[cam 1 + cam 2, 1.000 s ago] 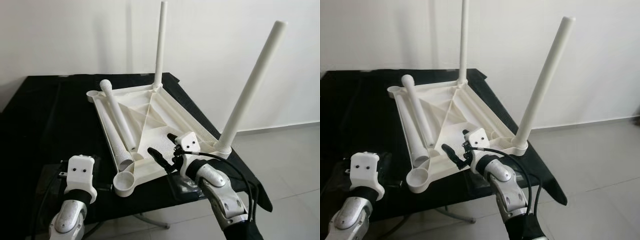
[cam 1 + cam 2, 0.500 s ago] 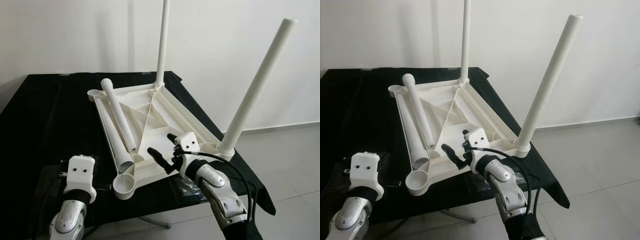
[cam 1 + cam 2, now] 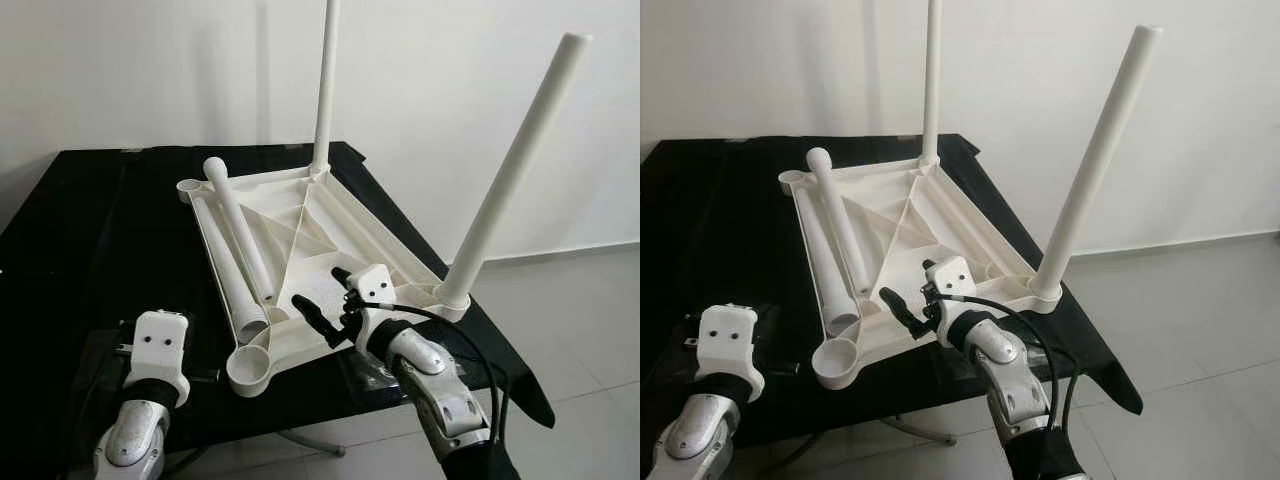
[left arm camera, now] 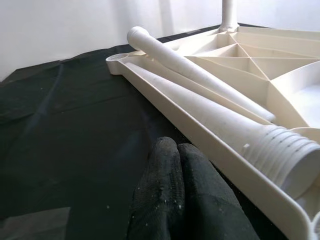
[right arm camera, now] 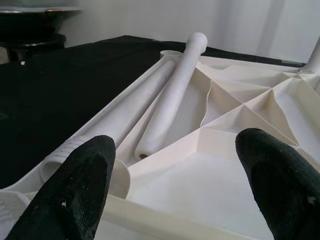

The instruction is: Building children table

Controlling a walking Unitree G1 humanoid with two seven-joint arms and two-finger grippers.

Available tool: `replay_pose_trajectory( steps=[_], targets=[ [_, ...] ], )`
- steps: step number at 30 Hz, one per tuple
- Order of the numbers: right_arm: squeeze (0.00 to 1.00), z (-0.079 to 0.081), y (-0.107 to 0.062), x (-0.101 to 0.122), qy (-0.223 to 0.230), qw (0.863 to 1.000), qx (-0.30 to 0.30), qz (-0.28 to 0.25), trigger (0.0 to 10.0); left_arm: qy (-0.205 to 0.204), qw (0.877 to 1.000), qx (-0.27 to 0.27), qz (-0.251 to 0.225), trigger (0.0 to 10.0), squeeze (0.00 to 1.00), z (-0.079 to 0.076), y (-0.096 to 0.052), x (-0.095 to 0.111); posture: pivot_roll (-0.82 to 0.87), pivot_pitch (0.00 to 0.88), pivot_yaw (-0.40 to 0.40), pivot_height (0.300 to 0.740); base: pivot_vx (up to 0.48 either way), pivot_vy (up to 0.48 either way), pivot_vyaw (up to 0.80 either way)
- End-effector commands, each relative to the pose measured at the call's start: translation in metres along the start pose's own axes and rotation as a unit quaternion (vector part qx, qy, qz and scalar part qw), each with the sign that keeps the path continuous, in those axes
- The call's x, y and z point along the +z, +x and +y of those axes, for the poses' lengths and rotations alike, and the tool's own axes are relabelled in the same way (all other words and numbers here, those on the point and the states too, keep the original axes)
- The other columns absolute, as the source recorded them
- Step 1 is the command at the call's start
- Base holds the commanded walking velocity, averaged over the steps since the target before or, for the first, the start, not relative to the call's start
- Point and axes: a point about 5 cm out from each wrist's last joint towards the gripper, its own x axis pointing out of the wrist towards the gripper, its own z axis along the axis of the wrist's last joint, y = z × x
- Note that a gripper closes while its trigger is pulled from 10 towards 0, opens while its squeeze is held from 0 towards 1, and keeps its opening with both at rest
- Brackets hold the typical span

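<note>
Hovering w/ fingers spread wide, right gripper (image 3: pixel 322 302) sits over the near end of the upturned tabletop (image 3: pixel 330 235) on the black table (image 3: pixel 90 230). Two loose legs (image 3: pixel 238 245) lie inside, at its 11 o'clock, long axes 12–6. Two legs (image 3: pixel 510 170) already socketed. Left gripper (image 4: pixel 175 200) pinched closed, empty, nearer their threaded ends.

Right gripper (image 5: pixel 182 185) fingers spread wide over the tabletop (image 5: pixel 240 125) — two loose legs (image 5: pixel 170 95) beyond.

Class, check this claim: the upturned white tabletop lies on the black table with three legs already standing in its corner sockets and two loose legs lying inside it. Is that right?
Not quite. Two legs stand upright, the far leg and the near right leg, as the left eye view shows. The rest holds: the tabletop lies upturned on the black table, with two loose legs inside it.
</note>
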Motion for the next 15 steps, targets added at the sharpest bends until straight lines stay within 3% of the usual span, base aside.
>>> replay_pose_trajectory(
  steps=[1, 15],
  targets=[
    [0.0, 0.0036, 0.0035, 0.0, 0.002, 1.0, 0.003, 0.003, 10.0, 0.004, 1.0, -0.003, 0.017, 10.0, 0.0, 0.0045, -0.0007, -0.0057, -0.23, 0.005, -0.027, 0.74, 0.0, 0.0, 0.0],
    [0.0, 0.006, 0.0039, 0.0014, 0.005, 1.0, -0.002, -0.003, 10.0, 0.006, 1.0, -0.003, 0.019, 10.0, 0.0, 0.0085, 0.0001, -0.0052, -0.22, 0.015, -0.017, 0.74, 0.0, 0.0, 0.0]
  ],
)
